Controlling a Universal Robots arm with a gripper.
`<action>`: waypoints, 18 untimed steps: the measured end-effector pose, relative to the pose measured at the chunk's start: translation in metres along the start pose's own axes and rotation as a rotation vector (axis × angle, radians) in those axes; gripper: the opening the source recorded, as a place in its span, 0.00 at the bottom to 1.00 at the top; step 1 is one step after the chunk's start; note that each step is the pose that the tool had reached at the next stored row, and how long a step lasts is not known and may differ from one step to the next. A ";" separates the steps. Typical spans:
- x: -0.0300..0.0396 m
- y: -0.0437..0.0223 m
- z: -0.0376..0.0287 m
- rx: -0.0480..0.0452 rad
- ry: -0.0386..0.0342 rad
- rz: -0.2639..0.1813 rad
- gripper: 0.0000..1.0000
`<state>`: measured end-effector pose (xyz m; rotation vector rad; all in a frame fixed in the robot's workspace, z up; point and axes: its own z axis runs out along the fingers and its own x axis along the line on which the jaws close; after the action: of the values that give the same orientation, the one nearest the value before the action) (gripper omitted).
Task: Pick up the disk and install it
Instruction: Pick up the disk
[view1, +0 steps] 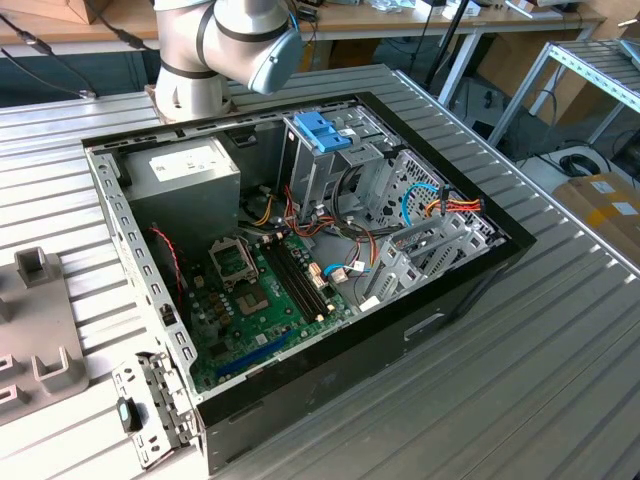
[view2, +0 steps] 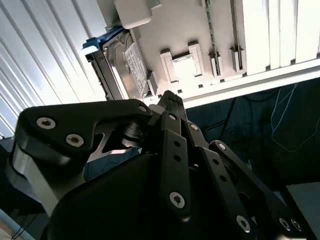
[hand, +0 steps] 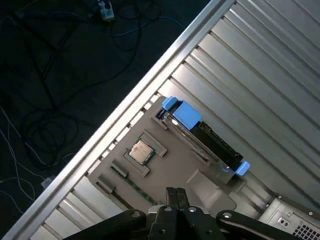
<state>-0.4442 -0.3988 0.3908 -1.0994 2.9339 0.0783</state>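
The disk (hand: 207, 137) stands on its edge in a slot of a grey fixture tray (hand: 172, 167), its light blue frame showing at both ends. In the second wrist view the disk (view2: 131, 64) shows its labelled face beside the tray (view2: 185, 30). My gripper (hand: 176, 191) hangs above the tray, a short way from the disk and not touching it. Its black fingertips are pressed together with nothing between them. In the second wrist view, too, the gripper (view2: 169, 96) is shut.
An open computer case (view1: 470, 290) lies on the slatted metal table (view1: 560, 380), with a drive cage under a blue handle (view1: 322, 130), a power-supply box (view1: 190, 170) and a motherboard (view1: 265, 300). A processor chip (hand: 141, 150) sits in the tray. The table edge (hand: 125, 120) borders a dark floor with cables.
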 end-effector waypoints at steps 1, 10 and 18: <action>0.0000 0.0000 0.0000 -0.0012 0.0021 -0.047 0.10; 0.0000 0.0000 0.0000 -0.0024 0.0043 -0.097 0.10; 0.0000 0.0000 0.0000 -0.0035 0.0064 -0.144 0.10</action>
<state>-0.4442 -0.3988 0.3908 -1.3100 2.8502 0.0790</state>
